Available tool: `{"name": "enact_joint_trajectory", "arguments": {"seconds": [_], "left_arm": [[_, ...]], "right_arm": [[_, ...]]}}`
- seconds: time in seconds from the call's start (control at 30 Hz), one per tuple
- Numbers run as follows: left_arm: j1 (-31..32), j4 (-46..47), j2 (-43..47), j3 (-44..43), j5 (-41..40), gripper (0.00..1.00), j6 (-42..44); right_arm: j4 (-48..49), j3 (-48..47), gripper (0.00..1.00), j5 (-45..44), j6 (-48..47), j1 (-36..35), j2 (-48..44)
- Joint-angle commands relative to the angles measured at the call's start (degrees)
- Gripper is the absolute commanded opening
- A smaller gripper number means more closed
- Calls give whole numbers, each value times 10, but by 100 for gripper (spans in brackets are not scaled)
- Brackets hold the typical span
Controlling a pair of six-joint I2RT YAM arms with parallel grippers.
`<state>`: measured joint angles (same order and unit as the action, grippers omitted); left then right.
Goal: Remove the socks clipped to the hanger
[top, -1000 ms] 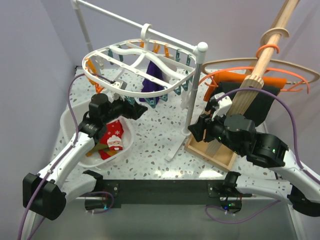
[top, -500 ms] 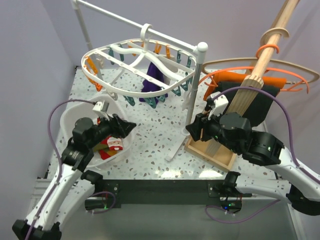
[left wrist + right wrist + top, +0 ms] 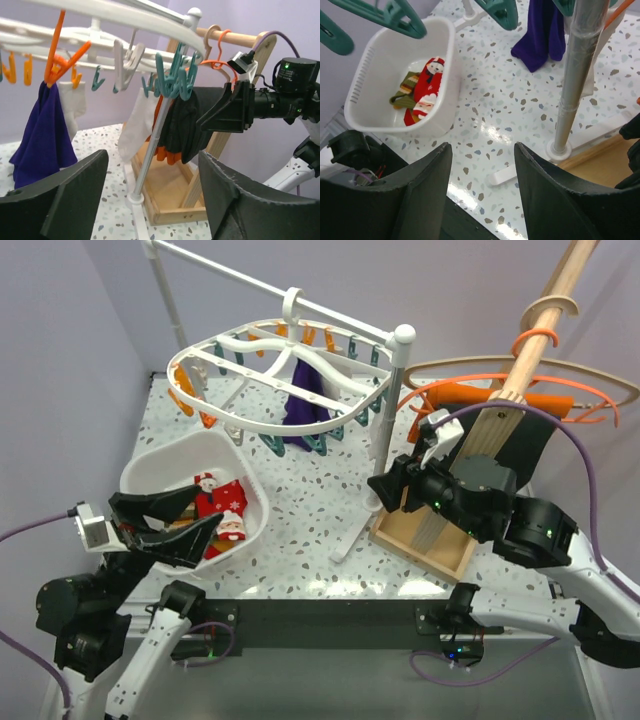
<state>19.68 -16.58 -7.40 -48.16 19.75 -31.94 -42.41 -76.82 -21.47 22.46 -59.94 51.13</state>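
Purple catches me first: the dark purple sock (image 3: 303,400) hangs under an orange clip (image 3: 55,65) on the hanger (image 3: 215,345). One white sock (image 3: 136,127) dangles beside the pole (image 3: 386,425), and a second white one is half hidden behind the purple. The red socks (image 3: 427,90) and a striped sock (image 3: 405,90) already lie in the white tub (image 3: 150,465), so I judge the job partly done.

My left gripper (image 3: 205,508) sits high over the near rim of that tub, its fingers spread and holding nothing. My right gripper (image 3: 383,492) is empty too, with its jaws partly open, close to the pole and just beside the wooden stand (image 3: 430,535).

What worries me:

- The hanger hangs only by its hook from the rail. A sideways or slanted tug on a sock could tilt the whole frame, or lift the hook off.
- The teal clips (image 3: 170,75) crowd round the pole. A finger going for the white sock could snag one of them instead.
- The black cloth (image 3: 187,125) hangs right behind that sock (easy to pinch both).
- My right arm is tight against the pole, and a careless swing might shove it.
- My left arm, if it came down low, could clip the tub rim and spill the socks inside.
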Motion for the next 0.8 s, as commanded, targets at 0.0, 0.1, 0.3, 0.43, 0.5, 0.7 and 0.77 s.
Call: {"name": "enact_joint_trajectory", "arguments": {"seconds": [0.0, 0.1, 0.3, 0.43, 0.5, 0.7, 0.77], "left_arm": [[1, 53, -96, -45, 19, 82, -9], [1, 41, -190, -117, -19, 86, -104], [1, 102, -255, -192, -56, 87, -218], [1, 31, -302, -257, -101, 86, -275], [1, 23, -315, -259, -108, 86, -297], [1, 30, -335, -241, -123, 80, -368], [0, 26, -341, -243, -126, 80, -371]], "right_arm": [[27, -49, 57, -5, -23, 2, -4], [-2, -92, 57, -9, -27, 1, 19], [2, -95, 57, -6, -31, 2, 8], [6, -85, 57, -3, -27, 2, -3], [5, -83, 57, 0, -25, 2, -6], [1, -77, 57, -1, -20, 2, -26], [1, -73, 57, -1, -18, 2, -35]]}}
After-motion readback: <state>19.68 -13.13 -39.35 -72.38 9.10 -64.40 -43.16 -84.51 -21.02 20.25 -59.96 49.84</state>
